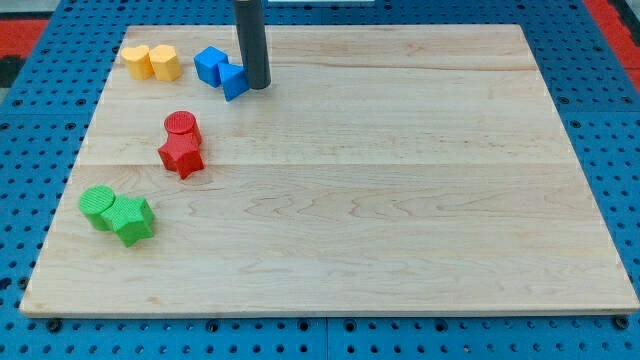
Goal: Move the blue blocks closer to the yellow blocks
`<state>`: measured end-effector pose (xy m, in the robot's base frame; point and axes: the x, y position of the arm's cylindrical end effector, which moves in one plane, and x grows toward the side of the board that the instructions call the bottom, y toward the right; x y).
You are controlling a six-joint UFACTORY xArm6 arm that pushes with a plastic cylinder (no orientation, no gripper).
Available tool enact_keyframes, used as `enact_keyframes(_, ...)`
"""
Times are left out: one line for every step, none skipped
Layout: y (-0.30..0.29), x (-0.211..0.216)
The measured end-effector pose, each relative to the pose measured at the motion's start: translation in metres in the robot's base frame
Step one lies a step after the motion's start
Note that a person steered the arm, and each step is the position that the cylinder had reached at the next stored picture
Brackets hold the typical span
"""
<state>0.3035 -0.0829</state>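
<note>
A pale wooden board, the surface (400,200), lies on a blue pegboard table (600,120) with a strip of red at the view's top corners. A dark rod comes down from the view's top; there is no grasping end effector to open or close, only my tip (257,86), resting just to the view's right of the blue blocks and apparently touching the nearer one.

The two blue blocks sit together near the board's top edge: one chunky blue block (209,65), and a smaller blue block (235,81) touching it on the view's right; their exact shapes are hard to make out. To the view's left of the blue blocks, a short gap away, stand two yellow blocks (151,62), side by side.

Below the blue blocks are a red cylinder (182,125) and a red star-like block (181,154), touching. Further down and left are a green cylinder (97,206) and a green star-like block (132,219).

The blue blocks look light, rigid and likely to slide easily on smooth wood. They cannot be gripped; pushing squarely on their right-hand side should help stop them spinning or separating.
</note>
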Motion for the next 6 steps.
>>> enact_keyframes(-0.011, -0.004)
enact_keyframes(-0.001, -0.020)
enact_keyframes(-0.007, -0.031)
enact_keyframes(-0.025, -0.032)
enact_keyframes(-0.034, -0.031)
enact_keyframes(-0.035, -0.019)
